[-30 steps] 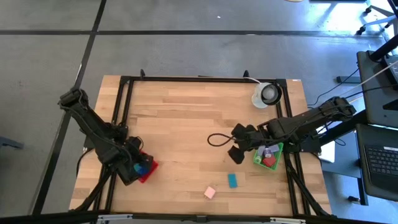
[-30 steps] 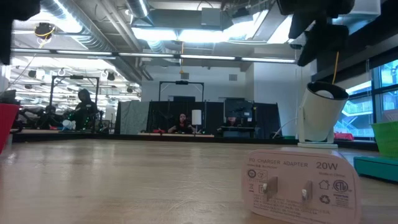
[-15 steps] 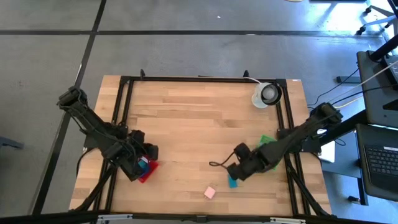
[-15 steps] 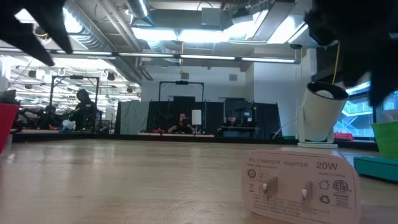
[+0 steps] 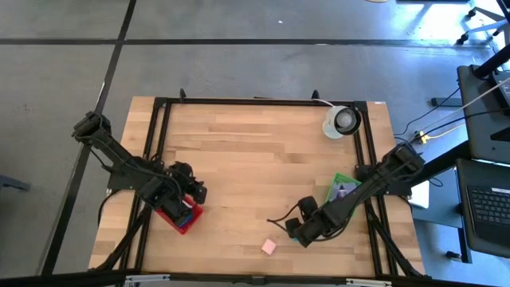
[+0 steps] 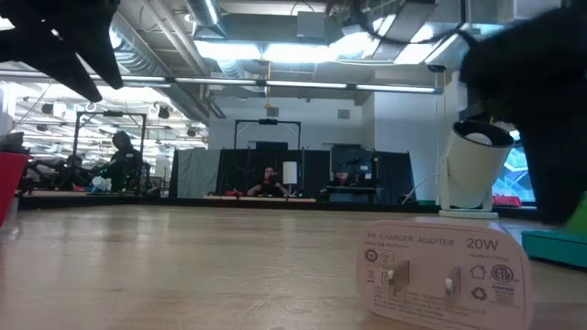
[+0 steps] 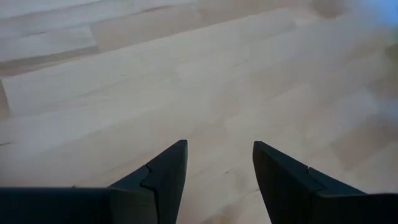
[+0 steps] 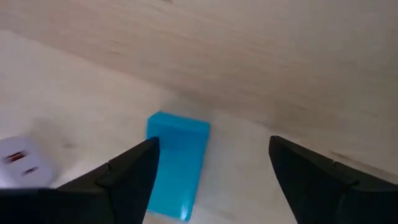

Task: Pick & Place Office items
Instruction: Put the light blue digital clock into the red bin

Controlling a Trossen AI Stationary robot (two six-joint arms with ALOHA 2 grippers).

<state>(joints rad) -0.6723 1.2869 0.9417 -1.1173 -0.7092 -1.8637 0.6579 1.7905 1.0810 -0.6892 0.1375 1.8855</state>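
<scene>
The right gripper [image 8: 211, 180] hangs low over the pale wooden table [image 5: 247, 151] near its front edge, fingers spread wide and empty, with the flat teal rectangular block [image 8: 177, 165] lying on the wood between and just ahead of them. That block sits nearer one finger than the other, so the likely step in hand, picking it up, would go best if the gripper first centres itself over the block and lines the fingers across its narrow width before lowering and closing. A small pink plug-in charger [image 8: 18, 163] lies just beside the block, and the fingers should stay clear of it. The green square basket [image 5: 343, 190] behind the arm looks the probable drop place. The left gripper [image 7: 217, 174] hovers above bare wood by the red square basket [image 5: 179, 214], fingers partly apart and holding nothing.
</scene>
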